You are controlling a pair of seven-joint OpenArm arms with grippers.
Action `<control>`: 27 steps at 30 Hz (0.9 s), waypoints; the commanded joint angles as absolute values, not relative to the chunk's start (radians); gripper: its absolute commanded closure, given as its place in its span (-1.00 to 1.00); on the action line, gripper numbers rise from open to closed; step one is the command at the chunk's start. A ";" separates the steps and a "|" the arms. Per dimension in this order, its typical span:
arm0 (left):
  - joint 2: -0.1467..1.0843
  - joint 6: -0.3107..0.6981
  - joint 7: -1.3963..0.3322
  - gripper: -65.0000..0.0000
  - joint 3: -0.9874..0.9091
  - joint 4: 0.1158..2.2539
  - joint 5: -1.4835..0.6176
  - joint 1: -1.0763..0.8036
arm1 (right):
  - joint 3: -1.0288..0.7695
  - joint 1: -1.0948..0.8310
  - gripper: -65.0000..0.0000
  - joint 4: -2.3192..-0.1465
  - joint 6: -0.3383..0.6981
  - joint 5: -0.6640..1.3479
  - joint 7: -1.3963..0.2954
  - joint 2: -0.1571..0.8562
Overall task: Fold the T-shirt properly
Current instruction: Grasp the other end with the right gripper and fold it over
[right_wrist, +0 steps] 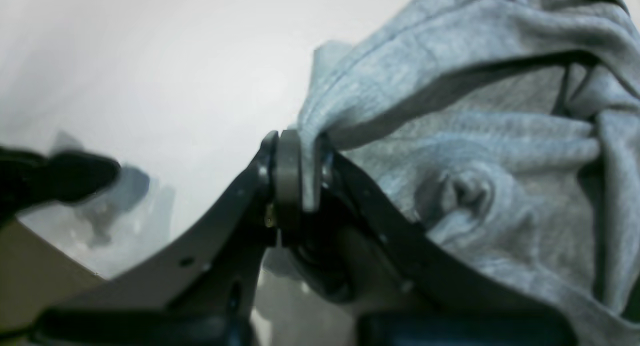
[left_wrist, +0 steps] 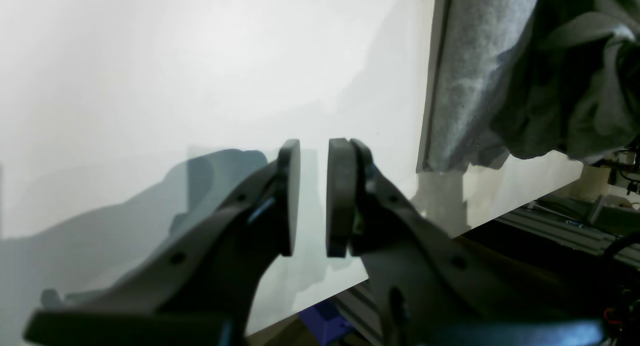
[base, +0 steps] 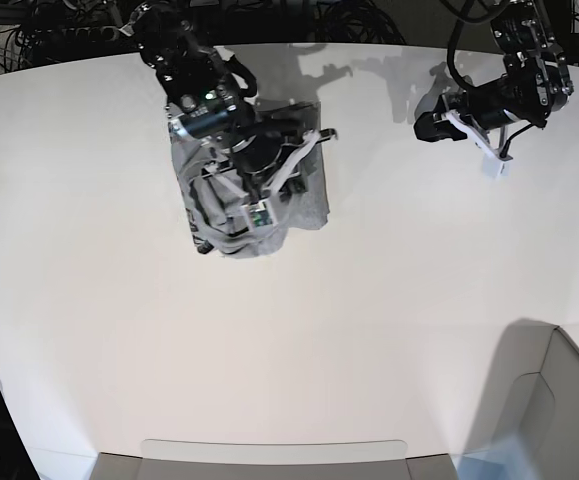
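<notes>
T-shirt (right_wrist: 450, 151) cloth is seen nearest in the right wrist view, where a fold of heather-grey fabric is pinched between the closed pads of the right gripper (right_wrist: 305, 171); the rest of the garment is bunched in creases beyond and to the right of the jaws. No lettering is shown in this view.

In the left wrist view the left gripper (left_wrist: 313, 203) is seen with its pads (left_wrist: 290, 196) set a narrow gap apart and nothing is held between them; only the white table (left_wrist: 200, 76) lies beyond the gap. Up and to the right of these jaws, well apart from them, the grey T-shirt (left_wrist: 500, 76) is seen as a crumpled hanging mass.

The overall layout is given only by the base view: the T-shirt (base: 309, 200) is gathered in a rumpled heap under the right gripper (base: 259, 195), its long axis running roughly from the table's far edge toward the near edge. The left gripper (base: 437, 122) is held well away from the garment, over bare table (base: 319, 350). Which end of the shirt is the collar cannot be told.
</notes>
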State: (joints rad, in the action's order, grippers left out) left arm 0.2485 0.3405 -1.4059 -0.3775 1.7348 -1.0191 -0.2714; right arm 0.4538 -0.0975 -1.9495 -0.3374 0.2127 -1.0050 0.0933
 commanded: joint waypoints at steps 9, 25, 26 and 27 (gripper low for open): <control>0.255 0.344 -1.396 0.71 -0.384 1.750 -1.040 -0.266 | 0.590 -0.030 0.37 -1.914 -0.334 0.213 -1.066 0.088; 0.251 0.344 -1.396 0.71 -0.380 1.750 -1.040 -0.268 | 0.305 -0.081 0.78 -2.066 -0.334 0.203 -1.066 0.111; 0.251 0.344 -1.396 0.71 -0.380 1.748 -1.040 -0.268 | 0.278 -0.088 0.84 -2.064 -0.332 0.205 -1.067 0.114; 0.251 0.344 -1.396 0.71 -0.380 1.748 -1.040 -0.268 | 0.265 -0.094 0.86 -2.064 -0.332 0.209 -1.069 0.114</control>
State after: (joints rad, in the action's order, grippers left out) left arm 0.2428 0.3405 -1.4059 -0.3759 1.7348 -1.0218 -0.2714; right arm 0.2642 -0.1040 -2.0506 -0.3374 0.2024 -1.0832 0.1177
